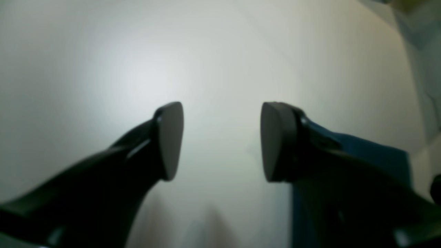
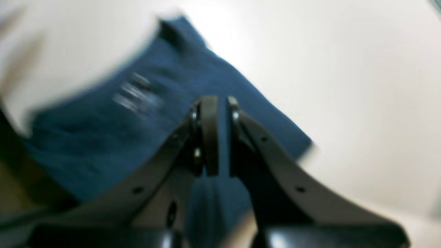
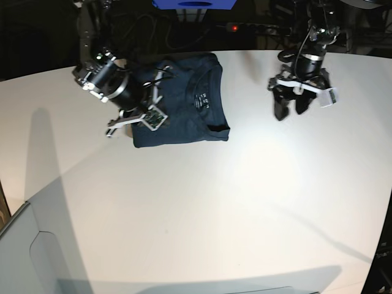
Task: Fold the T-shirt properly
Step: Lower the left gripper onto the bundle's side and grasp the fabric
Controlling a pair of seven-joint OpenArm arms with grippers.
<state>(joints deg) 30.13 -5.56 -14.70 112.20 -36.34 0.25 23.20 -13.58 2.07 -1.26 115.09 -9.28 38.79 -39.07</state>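
In the base view the T-shirt (image 3: 184,104) lies folded into a compact dark navy rectangle on the white table (image 3: 202,208), in the upper middle of the frame, slightly left of centre. Its neck opening with the small white printed label (image 3: 200,101) faces up, and a dark fold edge shows at its lower right corner.

The right gripper (image 3: 142,111) sits at the left edge of the shirt, its arm coming down from the upper left of the frame. In the right wrist view, which is blurred, its two fingers (image 2: 210,134) stand almost together with only a thin slit between them, and blue cloth fills the frame behind and below. Whether any fabric is pinched in that slit cannot be told from the blur; the jaws are closed.

The left gripper (image 3: 290,108) is in the upper right of the base view, well apart from the shirt, over bare table. In the left wrist view its two dark pads (image 1: 170,137) stand wide apart with white tabletop showing between them, and nothing is held. A patch of blue shows behind the finger in the lower right of that view.

Behind the table, at the top of the base view, there is a blue object (image 3: 194,4) and dark cabling. A grey flat shape (image 3: 37,257) fills the lower left corner
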